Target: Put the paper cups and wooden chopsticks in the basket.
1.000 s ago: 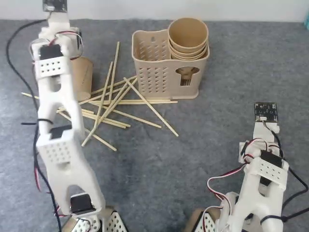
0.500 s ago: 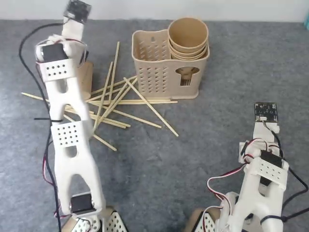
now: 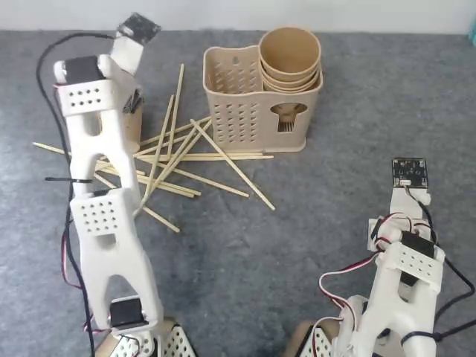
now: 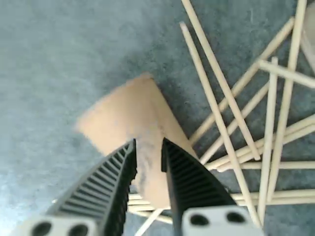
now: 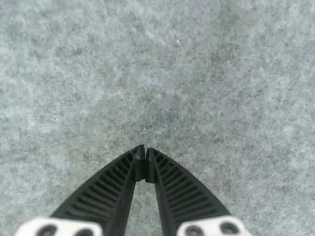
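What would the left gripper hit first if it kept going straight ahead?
The paper cup lying on its side, directly ahead of the left gripper; whether they touch is unclear.

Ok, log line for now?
left claw: closing at paper cup | right claw: shut over mat | basket: stacked cups | chopsticks: outside basket

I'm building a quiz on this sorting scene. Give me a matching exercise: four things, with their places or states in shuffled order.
1 stacked paper cups
2 loose paper cup
3 wooden chopsticks
4 right gripper

A shut, above bare carpet
B in the basket
C scattered on the carpet beside the basket
D at the left gripper

Pairs: 1-B, 2-D, 3-C, 4-A
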